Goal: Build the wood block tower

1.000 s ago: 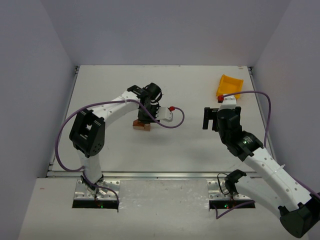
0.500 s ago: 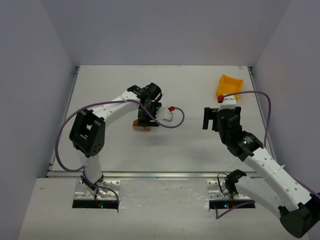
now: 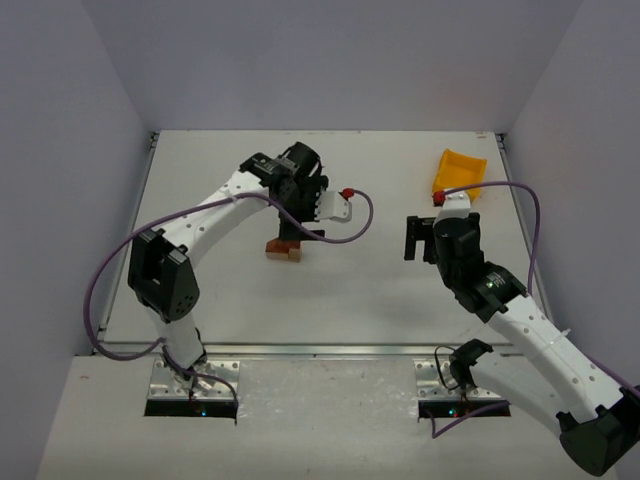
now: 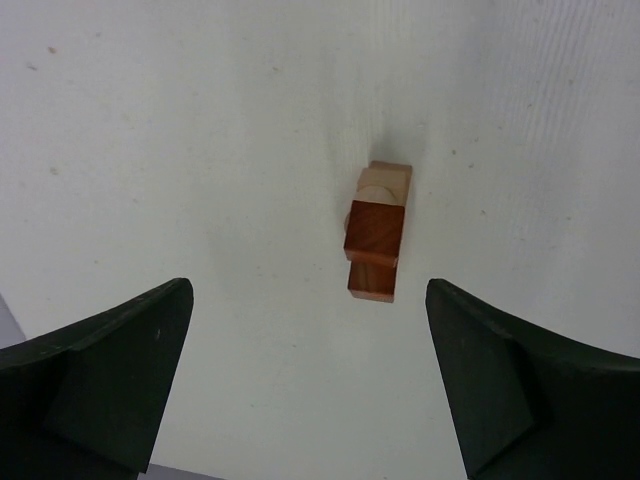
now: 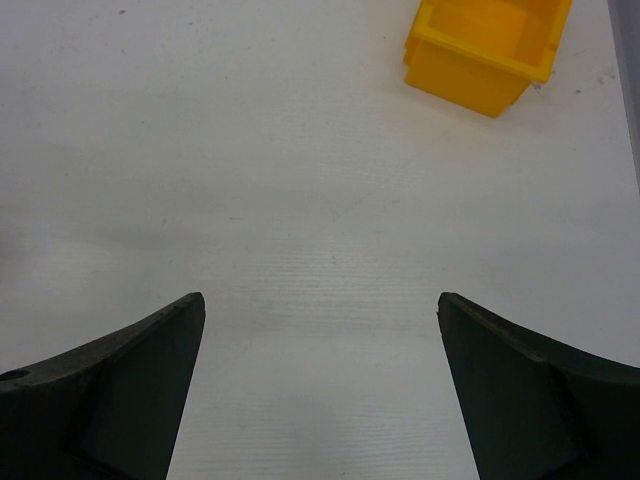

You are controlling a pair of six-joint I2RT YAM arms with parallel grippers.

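The wood block tower is a small cluster of reddish-brown and pale tan blocks on the white table, left of centre. In the left wrist view it shows a reddish-brown cube on top, a pale piece behind and a brown bar beneath. My left gripper hangs open and empty just above and behind the cluster, its fingers wide apart. My right gripper is open and empty over bare table at the right, well apart from the blocks; its fingers frame only the table.
A yellow plastic bin lies at the back right, also in the right wrist view. Grey walls enclose the table on three sides. The arm bases stand on the metal rail at the near edge.
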